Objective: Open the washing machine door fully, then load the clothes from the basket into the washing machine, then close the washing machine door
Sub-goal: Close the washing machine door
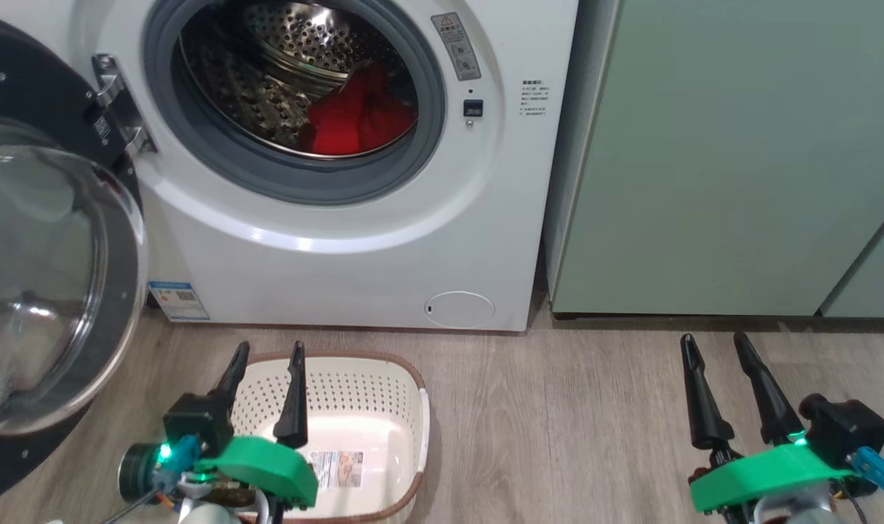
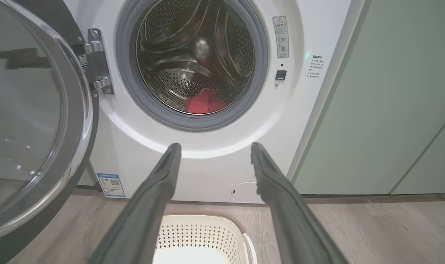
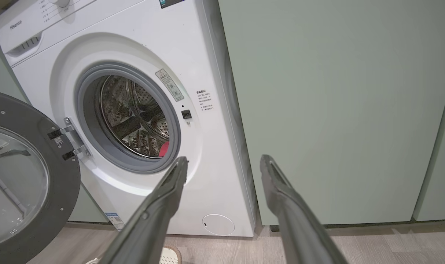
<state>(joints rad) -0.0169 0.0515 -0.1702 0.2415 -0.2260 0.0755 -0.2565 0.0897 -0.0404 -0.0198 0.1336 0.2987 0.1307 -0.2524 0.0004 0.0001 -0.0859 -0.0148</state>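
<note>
**laundrybot_fan:** Why is the washing machine door (image 1: 49,276) swung so far out on the left?

**gearhead42:** Keeps the opening clear for loading, I'd guess. It hangs wide on its hinge, glass bowl facing the room.

**laundrybot_fan:** And the left hand (image 1: 269,348)?

**gearhead42:** It hovers over the basket (image 1: 362,389), fingers spread, grasping nothing. The basket sits on the floor just in front of the washing machine (image 1: 340,247) with only a sticker inside, so there's nothing to grab.

**laundrybot_fan:** So where are the clothes (image 1: 358,116)?

**gearhead42:** Red bundle low in the drum, toward its right side. Loading looks done to me.

**laundrybot_fan:** Right hand (image 1: 713,338)?

**gearhead42:** Parked above the floor before the green cabinet (image 1: 704,160), released too and out of the way. Only closing the door looks left, and the left hand sits nearer to it.
</note>
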